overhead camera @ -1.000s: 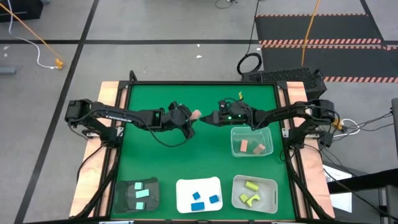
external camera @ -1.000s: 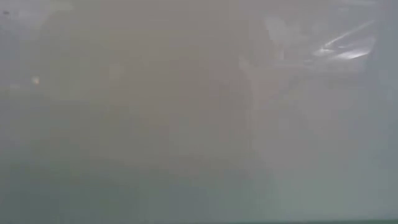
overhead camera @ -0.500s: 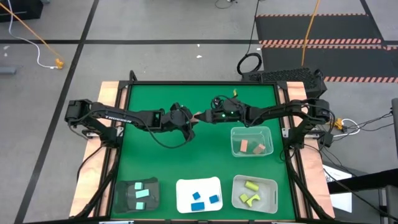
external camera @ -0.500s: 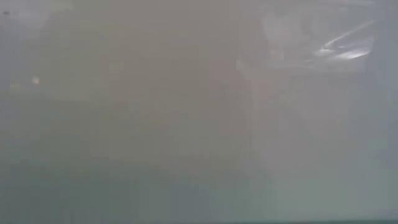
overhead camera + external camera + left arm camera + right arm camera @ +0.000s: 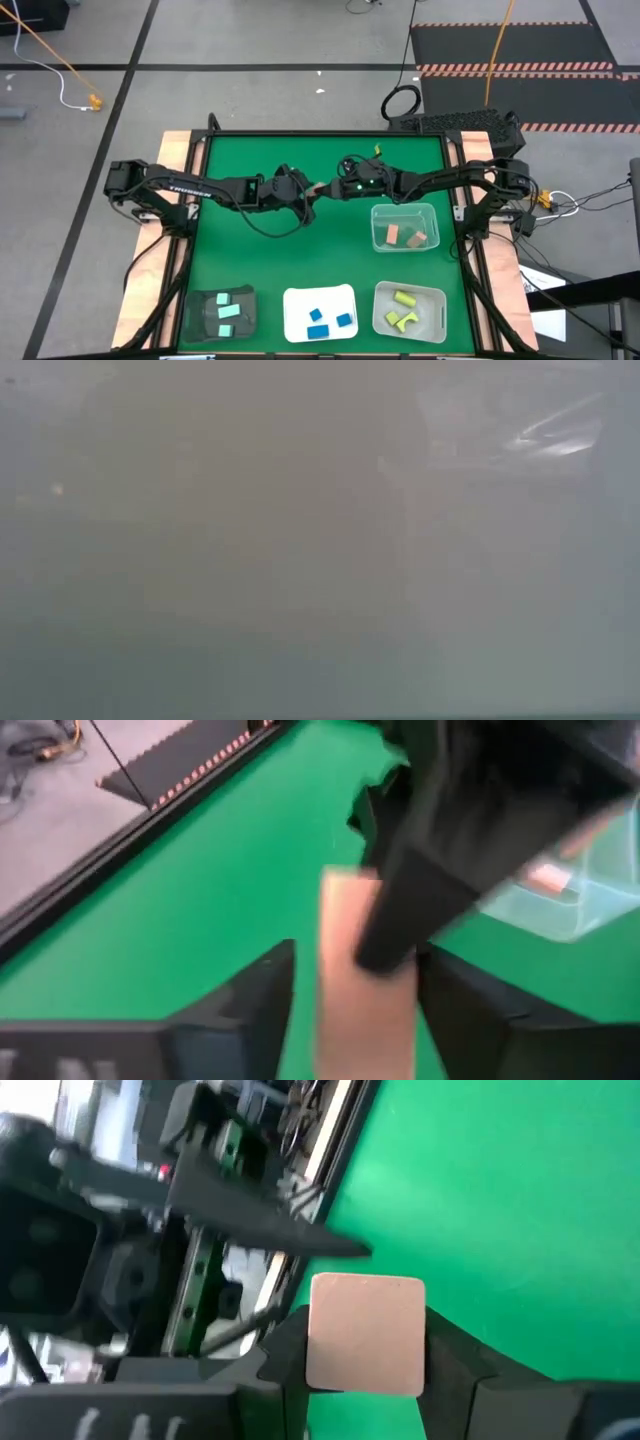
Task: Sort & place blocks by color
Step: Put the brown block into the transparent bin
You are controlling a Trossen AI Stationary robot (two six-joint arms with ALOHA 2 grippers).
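A tan wooden block (image 5: 316, 187) hangs above the middle of the green table, between my two grippers, which meet tip to tip. My left gripper (image 5: 307, 190) reaches in from the table's left and my right gripper (image 5: 326, 188) from the right; the right is shut on the block and the left is letting it go. In the left wrist view the block (image 5: 365, 980) shows as a long tan bar. The right wrist view shows its square face (image 5: 366, 1335). Other blocks lie sorted in containers along the near edge. The low view shows only a grey haze. My left gripper opens its two fingers around the tan block's left end (image 5: 340, 1020), level, from the table's left. The block is lifted clear of the table. My right gripper's dark finger (image 5: 420, 890) covers the far part of the block. My right gripper pinches the tan block's right end (image 5: 366, 1370) between its two fingers, one on each side face. It comes level from the table's right. The block's square face points at the wrist camera, and the block is clear of the table.
A clear bin (image 5: 403, 228) holding tan blocks sits right of centre. Along the near edge stand a dark tray (image 5: 200, 318) with mint blocks, a white tray (image 5: 296, 300) with blue blocks, and a clear bin (image 5: 435, 300) with yellow blocks. The far half of the green mat is bare but for the bin of tan blocks.
My right gripper has moved toward the table's left, closing the distance to my left gripper until its fingers stand around the tan block. My left gripper and the block have stayed in place above the table's middle.
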